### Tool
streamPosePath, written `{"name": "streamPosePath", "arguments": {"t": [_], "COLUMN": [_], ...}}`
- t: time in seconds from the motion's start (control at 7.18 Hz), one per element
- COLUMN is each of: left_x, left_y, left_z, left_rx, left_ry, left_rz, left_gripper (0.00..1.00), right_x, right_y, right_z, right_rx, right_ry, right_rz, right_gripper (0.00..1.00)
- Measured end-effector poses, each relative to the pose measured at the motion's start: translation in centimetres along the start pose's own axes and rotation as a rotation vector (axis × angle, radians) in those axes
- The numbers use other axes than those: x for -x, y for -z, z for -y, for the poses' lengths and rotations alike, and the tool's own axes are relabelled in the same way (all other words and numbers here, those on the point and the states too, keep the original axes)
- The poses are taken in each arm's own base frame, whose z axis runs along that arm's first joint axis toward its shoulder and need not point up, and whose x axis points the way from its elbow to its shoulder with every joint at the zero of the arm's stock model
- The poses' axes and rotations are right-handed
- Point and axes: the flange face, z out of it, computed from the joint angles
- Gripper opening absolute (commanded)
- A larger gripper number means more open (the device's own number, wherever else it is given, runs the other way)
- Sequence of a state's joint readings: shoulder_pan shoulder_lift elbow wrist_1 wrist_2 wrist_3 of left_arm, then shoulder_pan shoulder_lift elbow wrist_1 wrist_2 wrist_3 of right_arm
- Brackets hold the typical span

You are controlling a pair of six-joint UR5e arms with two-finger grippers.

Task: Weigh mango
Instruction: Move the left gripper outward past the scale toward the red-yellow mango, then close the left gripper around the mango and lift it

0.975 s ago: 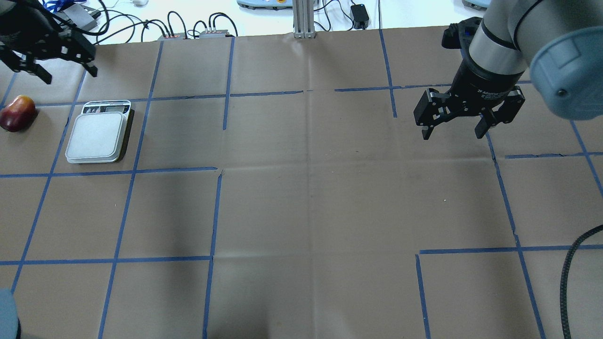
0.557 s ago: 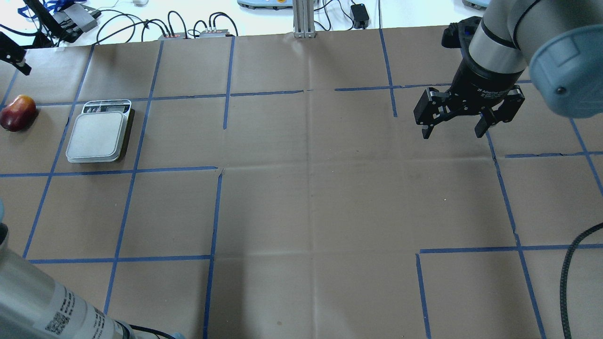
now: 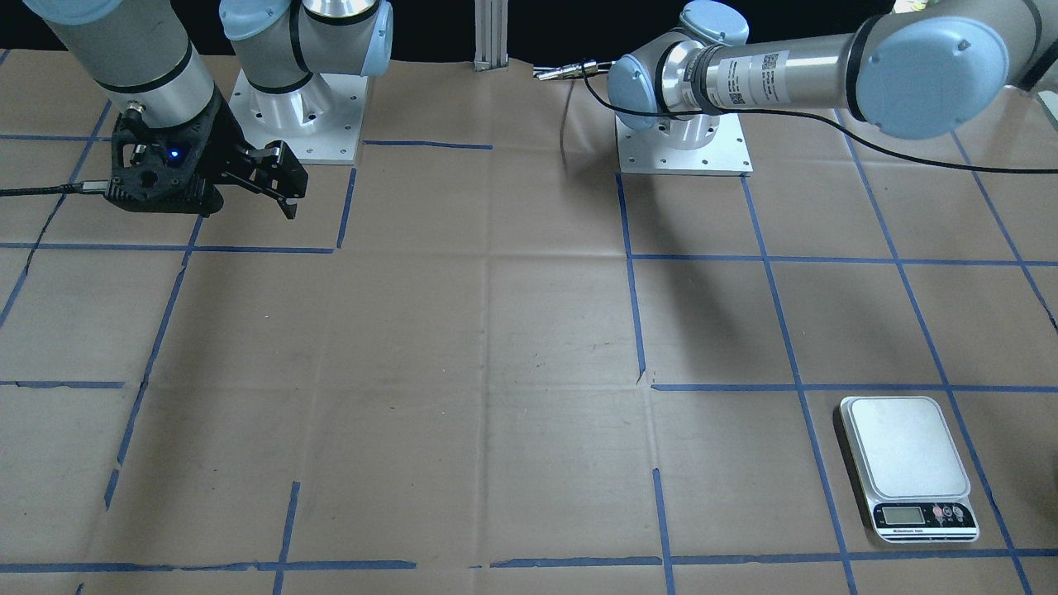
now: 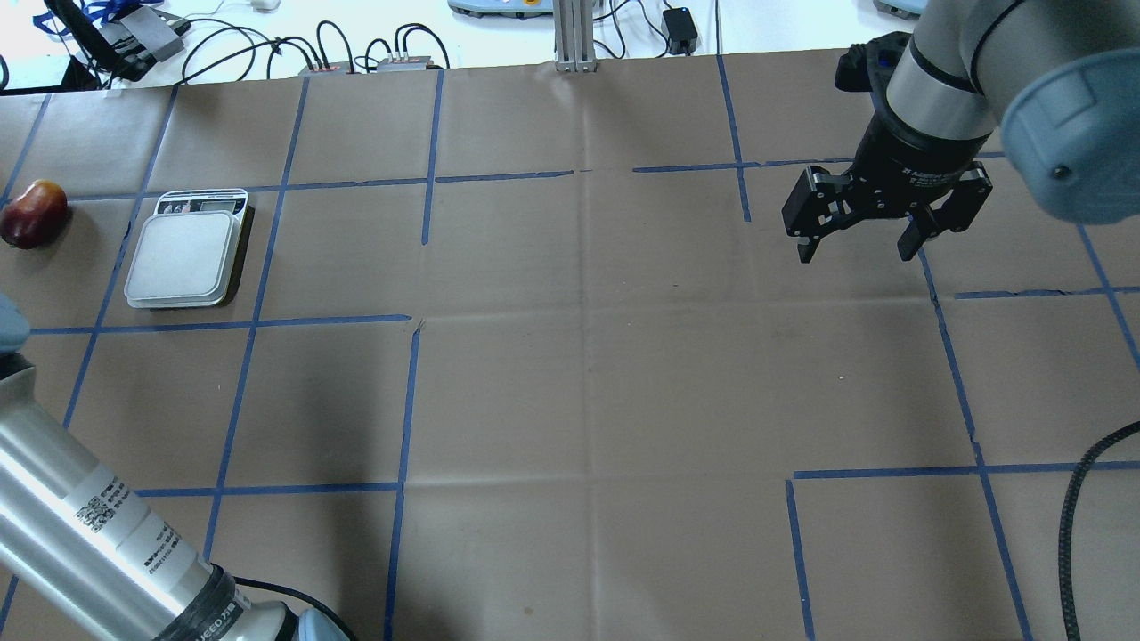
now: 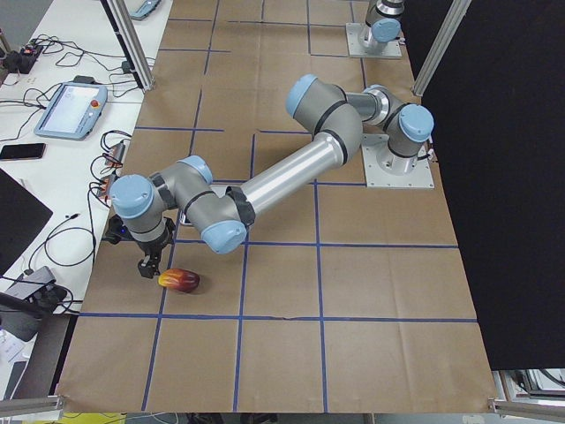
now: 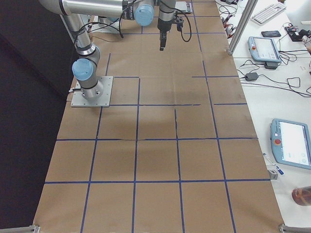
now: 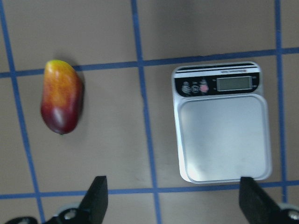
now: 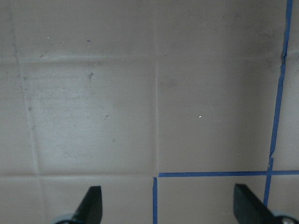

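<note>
Scale (image 3: 905, 446) sits near your edge of the bench (image 3: 496, 330), toward the corner at the robot's left end, display end facing you. Right pincer (image 3: 288, 192) hangs above the bench well out from the right arm's base plate (image 3: 331, 124). Its jaws are wide open. Left arm (image 3: 793, 70) reaches from its base across the bench toward your edge.

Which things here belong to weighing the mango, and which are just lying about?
Job: mango, scale, open left gripper.
Lying about: power adapter, teach pendant; right gripper, open, far from mango and scale.
</note>
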State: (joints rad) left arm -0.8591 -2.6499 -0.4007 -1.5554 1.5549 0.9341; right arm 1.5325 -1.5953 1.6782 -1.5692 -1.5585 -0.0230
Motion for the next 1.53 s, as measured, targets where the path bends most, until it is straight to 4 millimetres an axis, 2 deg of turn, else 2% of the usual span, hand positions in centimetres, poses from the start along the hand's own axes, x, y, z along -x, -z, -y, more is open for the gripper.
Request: {"name": "streamPosePath", "arguments": {"t": [0.28, 0.84, 1.11, 1.25, 1.39, 1.53], "left_x": [1.2, 0.7, 0.6, 0.7, 0.8, 0.8], "left_y": [-4.9, -10.2, -12.1, -12.6, -12.8, -12.8], "left_z": [0.3, 0.9, 0.7, 0.3, 0.0, -0.1], "left_rx": [-0.004, 0.013, 0.034, 0.048, 0.056, 0.06], "left_ry": [-0.025, -0.036, -0.035, -0.03, -0.026, -0.025], "left_rz": [-0.043, -0.1, -0.118, -0.131, -0.138, -0.141], "left_gripper": [1.0, 1.0, 0.95, 0.84, 0.61, 0.43], "right_x": [0.0, 0.0, 0.0, 0.0, 0.0, 0.0], "right_y": [0.0, 0.0, 0.0, 0.0, 0.0, 0.0], "right_z": [0.0, 0.0, 0.0, 0.0, 0.0, 0.0], "right_rx": [0.0, 0.0, 0.0, 0.0, 0.0, 0.0], "right_ry": [0.0, 0.0, 0.0, 0.0, 0.0, 0.0], "right_rz": [0.0, 0.0, 0.0, 0.0, 0.0, 0.0], "right_gripper": [1.0, 1.0, 1.0, 1.0, 1.0, 1.0]}}
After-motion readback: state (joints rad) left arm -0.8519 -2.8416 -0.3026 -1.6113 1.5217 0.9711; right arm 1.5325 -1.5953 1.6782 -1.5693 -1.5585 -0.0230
